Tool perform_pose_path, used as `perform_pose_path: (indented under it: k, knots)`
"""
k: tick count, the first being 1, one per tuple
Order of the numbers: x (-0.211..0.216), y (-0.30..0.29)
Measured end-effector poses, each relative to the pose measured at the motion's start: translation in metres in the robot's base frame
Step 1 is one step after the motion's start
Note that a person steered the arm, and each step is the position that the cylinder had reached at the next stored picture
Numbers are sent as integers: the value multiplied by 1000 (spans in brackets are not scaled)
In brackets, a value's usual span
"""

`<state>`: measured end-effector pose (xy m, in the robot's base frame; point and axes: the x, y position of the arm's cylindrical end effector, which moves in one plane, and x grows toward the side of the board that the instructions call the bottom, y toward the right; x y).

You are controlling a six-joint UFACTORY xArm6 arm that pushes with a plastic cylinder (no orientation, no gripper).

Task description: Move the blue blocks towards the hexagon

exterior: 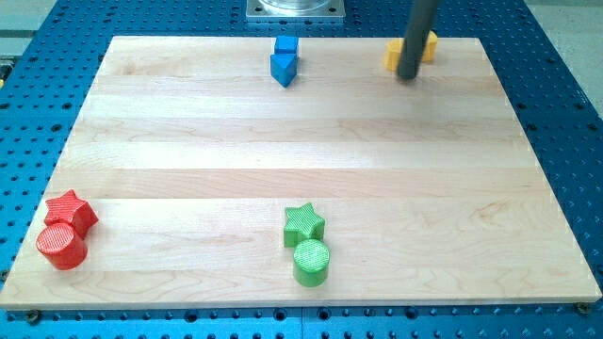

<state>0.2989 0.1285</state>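
Observation:
Two blue blocks sit touching at the view's top centre: a blue cube (286, 45) and just below it a blue block (283, 67) with a pointed lower end. Two yellow blocks lie at the top right, one yellow block (395, 55) left of the rod and another yellow block (430, 43) right of it; the rod hides their shapes, so I cannot tell which is a hexagon. My tip (408, 75) rests on the board just below the yellow blocks, well to the right of the blue blocks.
A red star (72, 211) and a red cylinder (62, 246) sit at the bottom left. A green star (303, 223) and a green cylinder (312, 262) sit at the bottom centre. The wooden board (283, 141) lies on a blue perforated table (565, 94).

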Motion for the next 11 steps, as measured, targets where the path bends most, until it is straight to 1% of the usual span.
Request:
perform_pose_path:
  k: [1, 2, 3, 4, 5, 6, 7, 8, 9, 10, 11]
  knots:
    - [39, -88]
    - [30, -187]
    - [13, -261]
    - [-10, -202]
    - [-12, -104]
    - [-13, -116]
    - [-41, -209]
    - [-85, -239]
    - [-87, -166]
    - [-63, -77]
    - [-74, -127]
